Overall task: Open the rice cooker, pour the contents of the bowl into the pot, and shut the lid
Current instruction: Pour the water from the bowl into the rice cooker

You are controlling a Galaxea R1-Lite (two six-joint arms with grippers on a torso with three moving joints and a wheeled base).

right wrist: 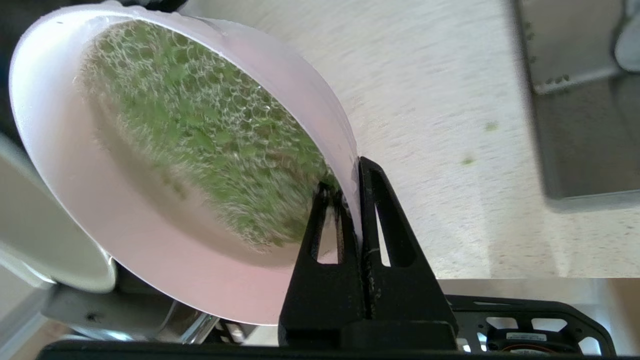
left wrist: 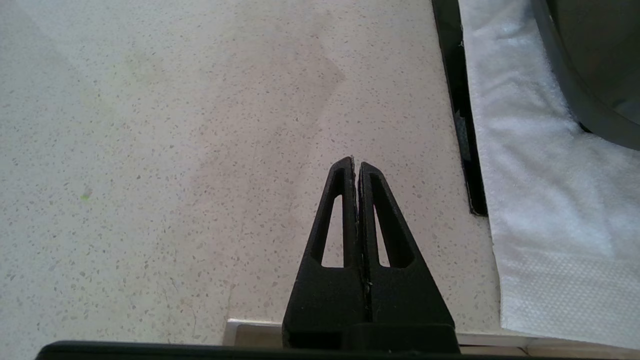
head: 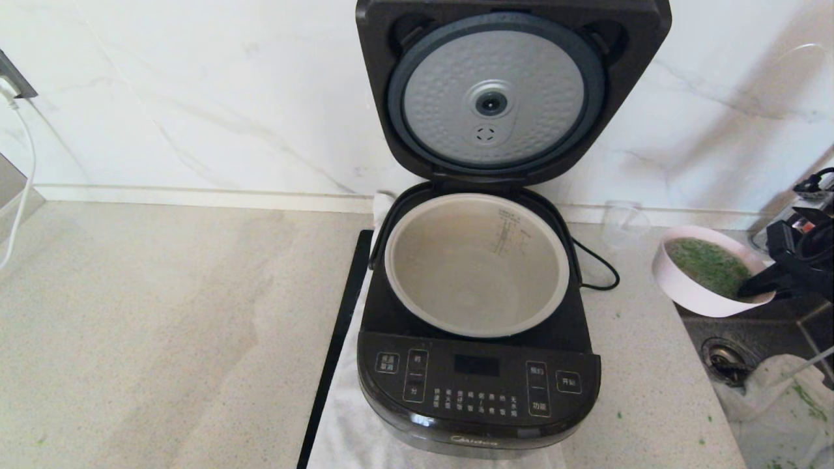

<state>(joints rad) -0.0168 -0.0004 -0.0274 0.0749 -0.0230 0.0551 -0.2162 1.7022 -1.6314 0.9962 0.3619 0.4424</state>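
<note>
The black rice cooker (head: 479, 384) stands open in the middle of the counter, its lid (head: 502, 91) upright with the dimpled silver plate facing me. The pale grey pot (head: 477, 264) inside looks empty. To the cooker's right, the pale pink bowl (head: 700, 290) (right wrist: 150, 260) of chopped green bits (head: 707, 264) (right wrist: 200, 135) is held off the counter, tilted. My right gripper (head: 759, 286) (right wrist: 350, 180) is shut on the bowl's rim, one finger inside and one outside. My left gripper (left wrist: 356, 162) is shut and empty, low over bare counter left of the cooker.
A white cloth (left wrist: 540, 200) lies under the cooker, a black strip (head: 339, 339) along its left side. A clear plastic cup (head: 622, 221) stands behind the bowl. A sink (head: 769, 365) opens at the right. The cooker's cord (head: 599, 267) trails right. Green specks dot the counter.
</note>
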